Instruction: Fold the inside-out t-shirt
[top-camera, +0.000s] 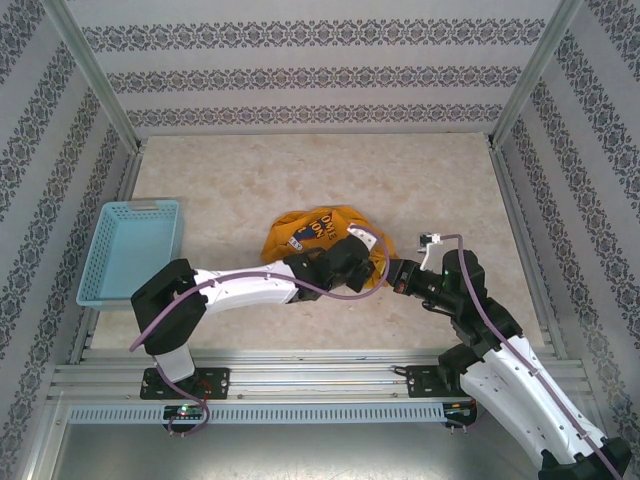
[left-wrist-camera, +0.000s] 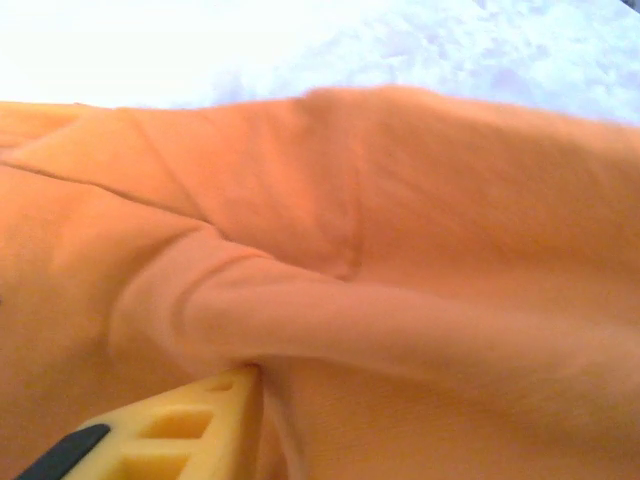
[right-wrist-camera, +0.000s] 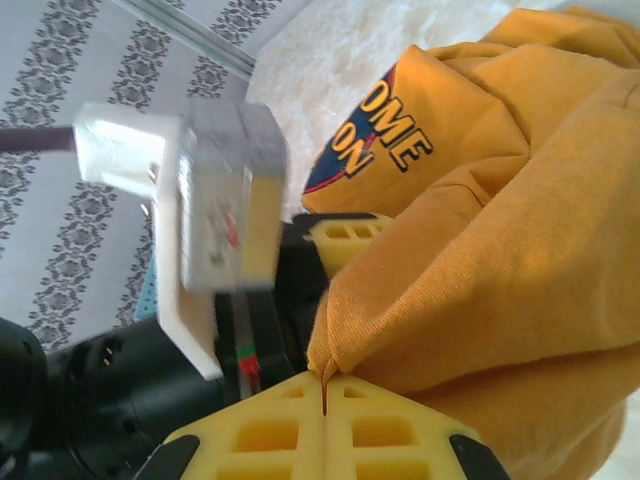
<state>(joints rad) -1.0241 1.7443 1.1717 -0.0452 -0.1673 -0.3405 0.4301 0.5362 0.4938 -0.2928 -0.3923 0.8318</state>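
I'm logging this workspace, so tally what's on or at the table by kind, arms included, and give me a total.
orange t-shirt: 1
blue basket: 1
robot arms: 2 (left arm, right arm)
Total: 4

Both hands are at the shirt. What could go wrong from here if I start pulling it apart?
1. The right hand pinches only a thin edge of the t-shirt at its fingertips; a pull may slip it free.
2. The left hand sits very close to the right one, so they might collide.
3. The shirt is bunched in a heap; pulling could drag it whole rather than spread it.
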